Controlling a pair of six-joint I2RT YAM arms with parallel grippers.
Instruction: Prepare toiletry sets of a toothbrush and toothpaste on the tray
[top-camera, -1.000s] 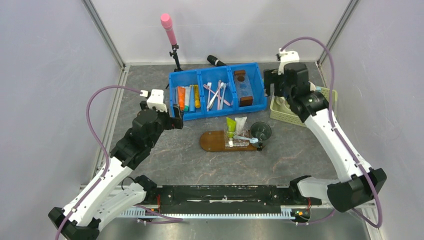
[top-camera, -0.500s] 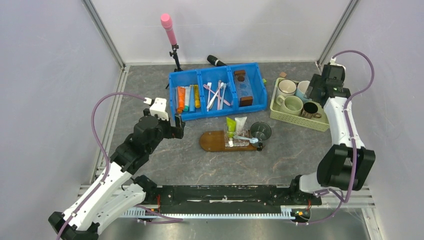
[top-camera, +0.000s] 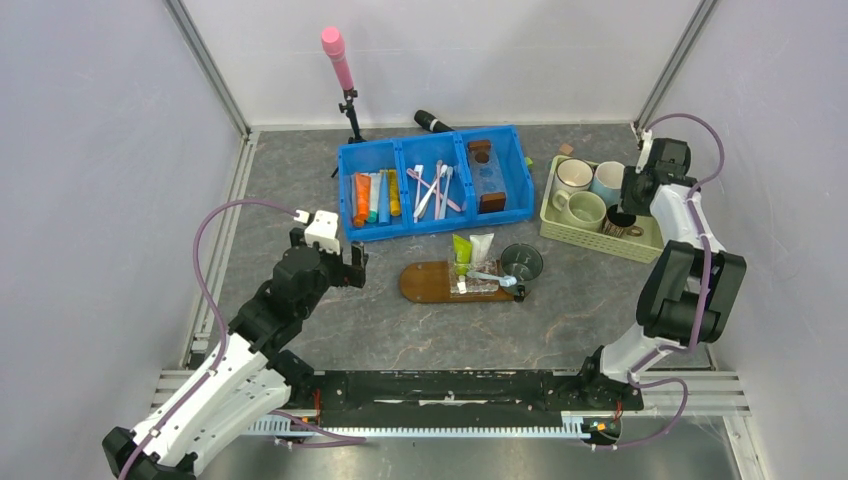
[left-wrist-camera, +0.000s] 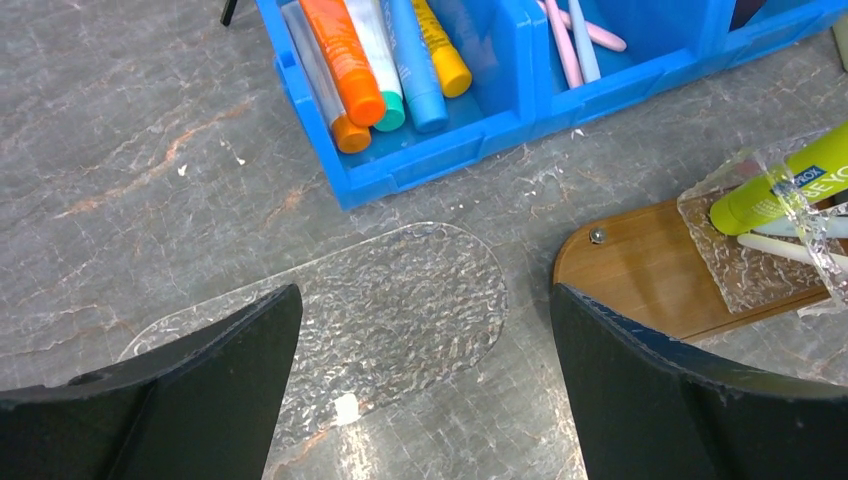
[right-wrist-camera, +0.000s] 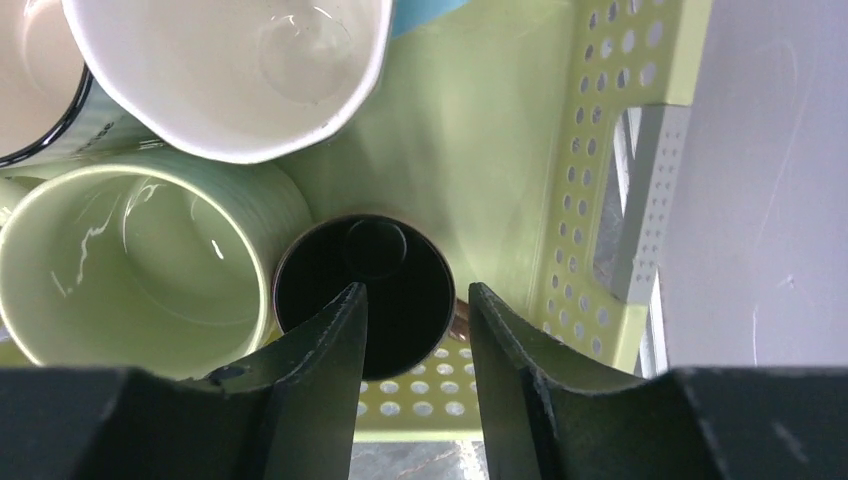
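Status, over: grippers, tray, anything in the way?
Left gripper open, empty, above clear sheet. Right gripper open over dark mug in basket. Tray holds toothpaste, toothbrush.

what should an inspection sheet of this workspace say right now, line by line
surface: grey marbled table top, a clear textured plate lying on it
job's things: wooden tray holds the toothbrush; green tube and white tube lie at its far edge
clutter: blue bin of tubes and toothbrushes, green basket of mugs, dark cup beside the tray
grippers: left gripper open above the clear plate; right gripper part-open over a dark mug, no grip seen
cables: purple cables loop off both arms
surroundings: white walls, pink microphone on a stand
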